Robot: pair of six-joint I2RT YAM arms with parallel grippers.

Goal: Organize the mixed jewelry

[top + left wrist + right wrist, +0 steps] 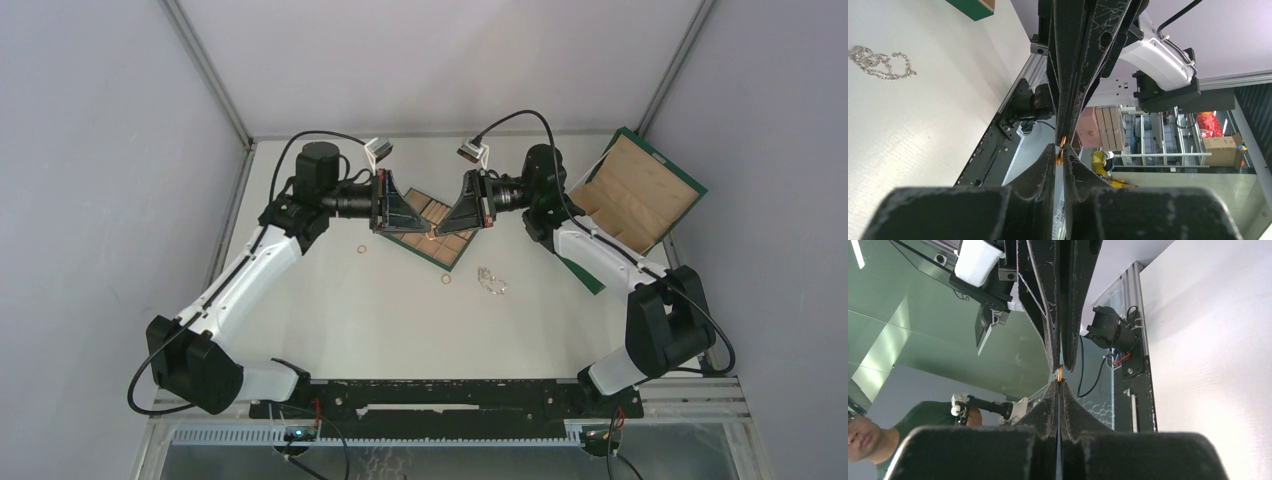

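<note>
Left tool (1061,159) and right tool (1059,386) meet tip to tip, each pressed together on the small thin gold ring (1060,373). The ring is seen edge-on, long axis along the fingers, above the tan compartmented tray (447,264). Silvery chain tangle (490,280) lies on the white counter (400,320).

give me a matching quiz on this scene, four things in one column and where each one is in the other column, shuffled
Things:
1. chain
2. tray
3. box
4. gold piece

Places:
a. pinched between the tips of the left hand and the right hand
b. at the far right, tan lining showing
c. lying loose, just right of a ring
d. beneath both hands where they meet

Pairs: 1-c, 2-d, 3-b, 4-a
</note>
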